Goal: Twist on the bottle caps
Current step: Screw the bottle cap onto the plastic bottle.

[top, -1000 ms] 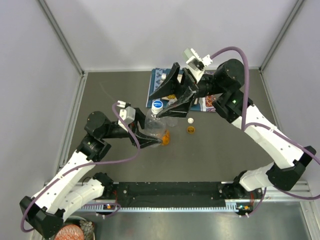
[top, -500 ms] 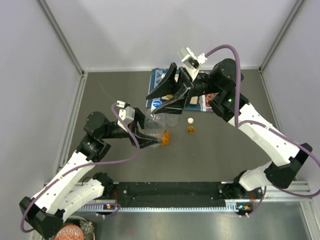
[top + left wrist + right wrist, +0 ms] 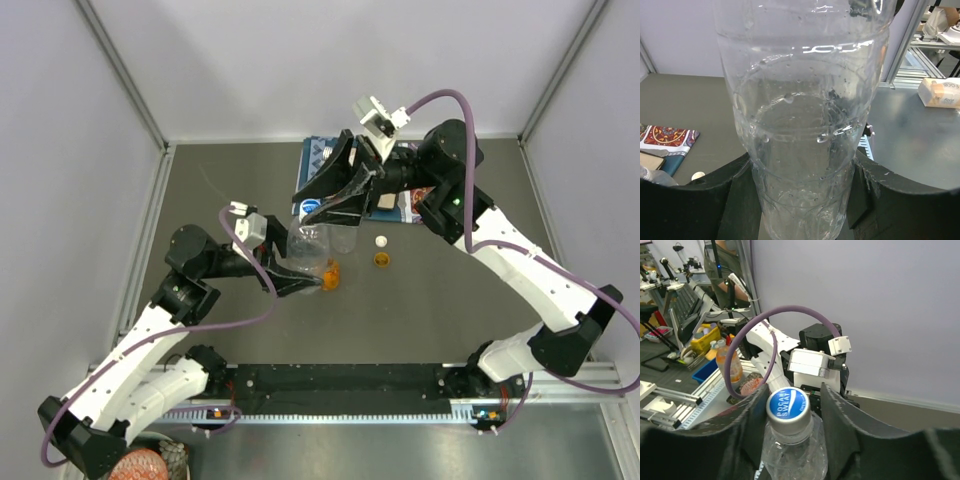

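My left gripper (image 3: 297,272) is shut on the lower body of a clear ribbed bottle (image 3: 308,245), holding it upright; its fingers (image 3: 740,200) press both sides of the bottle (image 3: 805,125). A blue-and-white cap (image 3: 788,407) sits on the bottle's neck. My right gripper (image 3: 792,392) straddles this cap (image 3: 313,207): the left finger touches it, while a small gap shows at the right finger. A short orange bottle (image 3: 331,273) stands just behind the held bottle.
A small white cap (image 3: 381,241) and an orange cap (image 3: 382,260) lie on the dark table to the right of the bottles. A patterned mat (image 3: 325,160) lies at the back under the right gripper. Grey walls close in the table.
The right gripper has shifted left over the blue-and-white cap and its jaws have narrowed around it. The left arm and its bottle have stayed put.
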{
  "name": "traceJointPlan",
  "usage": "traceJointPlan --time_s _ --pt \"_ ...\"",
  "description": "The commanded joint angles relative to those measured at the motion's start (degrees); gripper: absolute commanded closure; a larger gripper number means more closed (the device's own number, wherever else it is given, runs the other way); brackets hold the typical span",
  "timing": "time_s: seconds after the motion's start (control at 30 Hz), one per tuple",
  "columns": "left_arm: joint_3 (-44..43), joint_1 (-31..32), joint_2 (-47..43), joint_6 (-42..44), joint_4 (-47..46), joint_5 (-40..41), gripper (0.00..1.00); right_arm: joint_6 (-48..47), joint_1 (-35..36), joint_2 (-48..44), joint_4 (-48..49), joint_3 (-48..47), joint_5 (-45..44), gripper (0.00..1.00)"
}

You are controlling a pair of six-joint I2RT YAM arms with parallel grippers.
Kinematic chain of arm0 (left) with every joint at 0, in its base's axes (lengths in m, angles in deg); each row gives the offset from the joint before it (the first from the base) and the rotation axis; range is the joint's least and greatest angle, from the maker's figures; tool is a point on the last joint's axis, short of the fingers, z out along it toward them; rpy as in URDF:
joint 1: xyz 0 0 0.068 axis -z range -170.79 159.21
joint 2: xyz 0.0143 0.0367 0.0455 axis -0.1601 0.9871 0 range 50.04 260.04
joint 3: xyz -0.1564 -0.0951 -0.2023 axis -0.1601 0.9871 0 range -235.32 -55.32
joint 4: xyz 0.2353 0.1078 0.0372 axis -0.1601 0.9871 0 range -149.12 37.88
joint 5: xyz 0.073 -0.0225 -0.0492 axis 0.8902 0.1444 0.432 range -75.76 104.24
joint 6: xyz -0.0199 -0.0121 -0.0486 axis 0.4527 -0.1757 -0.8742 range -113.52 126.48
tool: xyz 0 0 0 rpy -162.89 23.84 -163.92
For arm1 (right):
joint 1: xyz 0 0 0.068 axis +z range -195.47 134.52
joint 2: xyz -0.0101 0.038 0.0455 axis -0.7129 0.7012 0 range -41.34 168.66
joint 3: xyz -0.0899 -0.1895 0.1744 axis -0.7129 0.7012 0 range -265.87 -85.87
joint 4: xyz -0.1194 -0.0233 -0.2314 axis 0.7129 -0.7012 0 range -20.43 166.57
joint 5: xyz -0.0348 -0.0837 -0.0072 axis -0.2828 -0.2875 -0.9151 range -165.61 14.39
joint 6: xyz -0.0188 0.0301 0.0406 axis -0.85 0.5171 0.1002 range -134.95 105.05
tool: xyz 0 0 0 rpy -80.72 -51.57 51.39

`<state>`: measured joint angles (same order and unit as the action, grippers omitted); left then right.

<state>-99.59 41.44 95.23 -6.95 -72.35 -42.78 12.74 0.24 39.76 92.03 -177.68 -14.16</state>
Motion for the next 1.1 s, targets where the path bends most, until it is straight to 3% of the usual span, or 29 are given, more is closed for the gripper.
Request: traceJointPlan --time_s 0.0,0.23,0.47,0.57,0.67,0.83,0.97,1.07 --pt "-2.31 -0.06 -0.98 0.07 -2.76 0.67 1.0 0.44 0.52 -0.42 2.82 -0.04 -0.54 0.59" --pt "-2.4 -0.06 -1.33 2.61 -0.83 5.24 1.0 -0.52 0.6 -0.94 0.89 0.4 -1.77 0.83" --pt "-2.93 -0.06 -1.51 10.52 3.65 22.98 1.0 -8.77 0.6 -1.21 -13.69 -0.65 -12.13 1.0" --pt "-3.01 -0.15 -1.68 13.08 5.23 32.73 1.0 -12.11 1.13 -1.47 -20.98 -0.56 -19.86 1.0" --pt "-2.93 -0.06 -1.68 16.77 6.46 43.18 1.0 -13.62 3.32 -1.04 -26.26 -0.65 -29.87 1.0" --pt "-2.22 -0.06 -1.86 17.21 8.49 60.14 1.0 -11.34 10.26 3.0 -37.67 -6.88 -55.87 1.0" --pt "-2.13 -0.06 -2.3 15.81 9.01 61.93 1.0 -13.61 17.47 6.7 -40.77 -12.15 -77.74 1.0" --pt "-2.49 -0.06 -2.39 15.37 9.1 61.76 1.0 -14.76 20.64 9.68 -41.56 -15.57 -85.94 1.0"
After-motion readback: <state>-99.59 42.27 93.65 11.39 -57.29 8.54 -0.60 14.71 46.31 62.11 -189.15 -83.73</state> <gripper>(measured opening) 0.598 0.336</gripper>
